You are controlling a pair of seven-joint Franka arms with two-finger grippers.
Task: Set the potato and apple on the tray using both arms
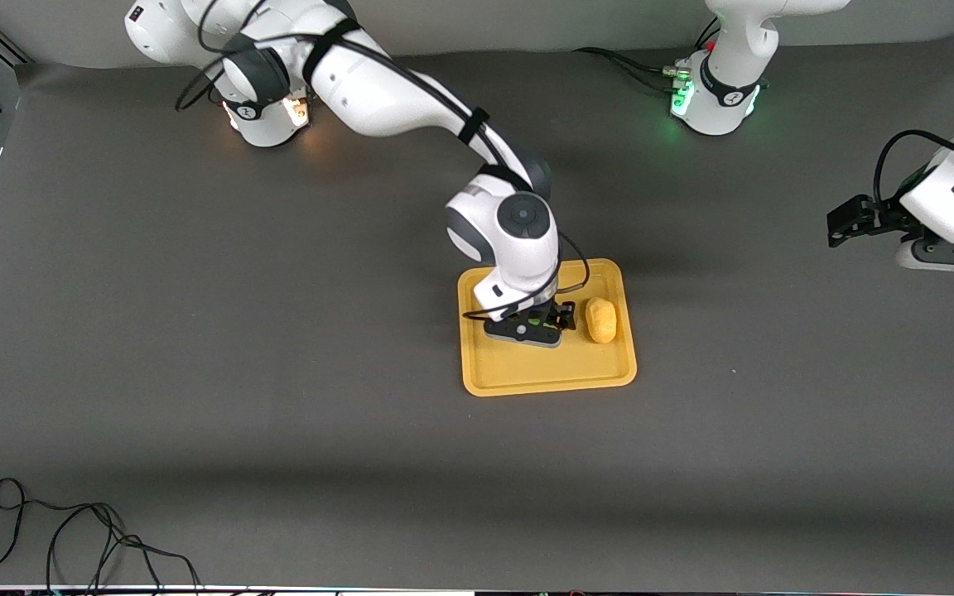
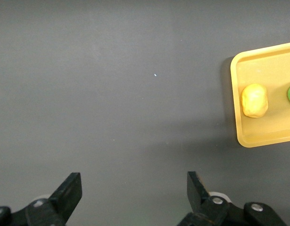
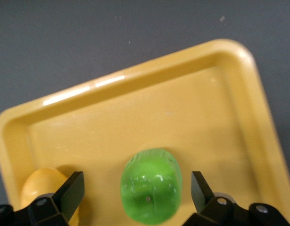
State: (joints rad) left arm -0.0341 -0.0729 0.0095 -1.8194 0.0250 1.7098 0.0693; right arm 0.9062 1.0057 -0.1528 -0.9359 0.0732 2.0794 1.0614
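Tray [image 1: 547, 368] sat at center of the front view on the grey surface [image 1: 195, 372], slightly below mid-frame. Potato [image 1: 600, 320] lay in the tray, in its half toward the left arm's end, close to that rim. Apple [image 3: 151, 185] also lay in the tray, beside the potato and toward the right arm's end from it; in the front view it was almost wholly hidden under the right arm's wrist.

Right end effector [image 1: 545, 321] was raised above the tray, over the apple. In the right wrist view its fingers [image 3: 69, 190] stood spread on either side of the apple with clear gaps, not touching it, so it was released. The potato showed at the lower left of that view, partly hidden by one finger. The right arm reached in from its base at the upper left of the front view.

Left end effector [image 1: 845, 222] hung at the right edge of the front view, over bare surface, well apart from the tray. In the left wrist view its fingers [image 2: 69, 193] were wide apart with nothing between them, released; tray corner, potato and a sliver of apple showed at that view's right edge. The left arm waited.

A loose black cable [image 1: 71, 538] lay at the lower left of the front view.
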